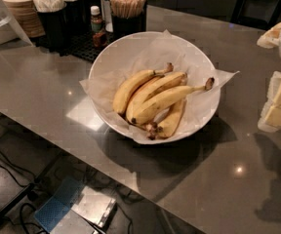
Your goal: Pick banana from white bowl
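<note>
The white bowl (99, 62) stands in the middle of the grey counter, lined with crinkled white paper. Several yellow bananas lie in it. The banana (166, 101) with the long thin stem ending in a dark knob lies on top, with the stem pointing right toward the bowl's right rim. A shorter-stemmed banana (130, 87) lies left of it and another one (172, 119) lies partly under it. My gripper (277, 104) is at the right edge of the view, cream-coloured, above the counter and well to the right of the bowl, apart from it, with nothing seen in it.
Behind the bowl stand a black holder of wooden stir sticks (127, 3), a small bottle (97, 26), black cups of packets (52, 13) and stacked lids and sleeves (21, 6). The counter's front edge (82, 152) runs diagonally, with floor, cables and a box (74, 208) below.
</note>
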Controlling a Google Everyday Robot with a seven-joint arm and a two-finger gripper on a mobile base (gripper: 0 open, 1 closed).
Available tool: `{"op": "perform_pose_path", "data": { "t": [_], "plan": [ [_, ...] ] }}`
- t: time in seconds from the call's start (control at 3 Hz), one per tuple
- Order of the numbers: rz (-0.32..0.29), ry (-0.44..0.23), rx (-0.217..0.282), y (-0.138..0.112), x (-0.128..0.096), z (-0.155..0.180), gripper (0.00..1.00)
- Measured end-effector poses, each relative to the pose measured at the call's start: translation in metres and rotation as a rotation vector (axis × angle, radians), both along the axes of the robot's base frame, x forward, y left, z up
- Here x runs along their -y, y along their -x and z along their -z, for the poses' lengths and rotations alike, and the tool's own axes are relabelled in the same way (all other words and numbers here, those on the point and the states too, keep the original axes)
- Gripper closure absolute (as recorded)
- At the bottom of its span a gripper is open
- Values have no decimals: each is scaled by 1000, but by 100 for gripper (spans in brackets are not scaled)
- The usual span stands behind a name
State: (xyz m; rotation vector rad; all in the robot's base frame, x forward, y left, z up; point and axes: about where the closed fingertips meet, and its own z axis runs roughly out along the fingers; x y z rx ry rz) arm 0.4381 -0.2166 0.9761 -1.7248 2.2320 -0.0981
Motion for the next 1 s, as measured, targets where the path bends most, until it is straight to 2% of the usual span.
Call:
{"op": "perform_pose_path", "data": {
  "t": [0.33,1.0],
  "plan": [
    [-11,-9,18,-1,-6,-3,0],
    [-186,-87,172,-20,-86,-58,0]
  ]
}}
